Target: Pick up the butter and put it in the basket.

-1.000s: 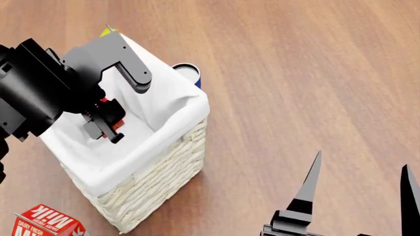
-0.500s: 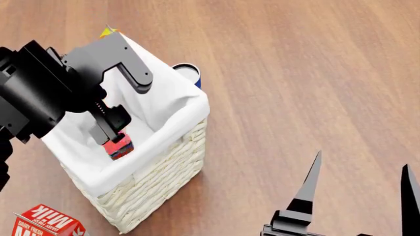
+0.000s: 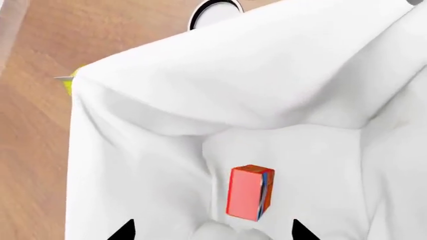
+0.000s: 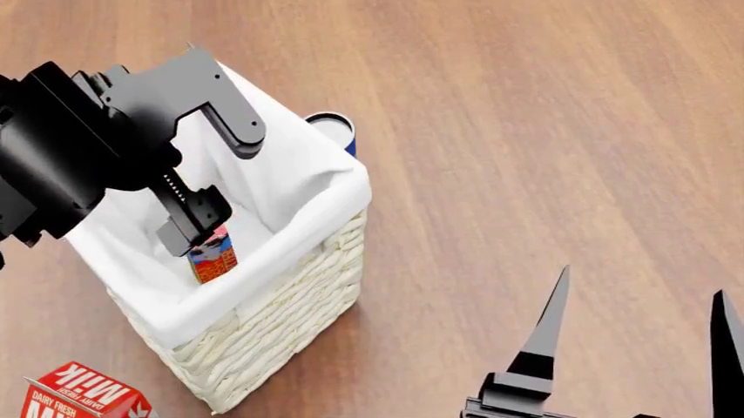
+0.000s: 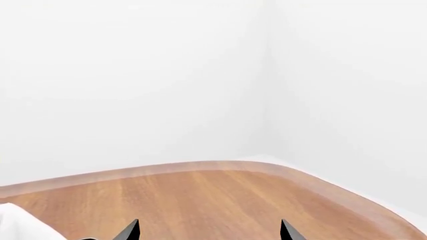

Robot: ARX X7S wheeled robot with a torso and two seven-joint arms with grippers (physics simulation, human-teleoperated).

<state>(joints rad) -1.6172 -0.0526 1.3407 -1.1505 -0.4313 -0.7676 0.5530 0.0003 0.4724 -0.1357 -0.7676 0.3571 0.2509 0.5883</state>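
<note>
— Where is the small red-and-orange rectangular butter carton (image 3: 249, 193)?

— Just below the left gripper (image 3: 211, 231), lying apart from it on the white cloth liner inside the tall cream woven wicker basket (image 4: 279, 322). The jaws stand wide, holding nothing.

— How would it handle?

— My guess: light and stiff, with smooth printed faces that could slip — take it across the two broad flat sides, mid-length.

— The other arm?

— The right gripper (image 4: 637, 335) sits well off from the basket, fingers spread, empty. A red milk carton (image 4: 82, 399) lies beyond the basket's corner.
</note>
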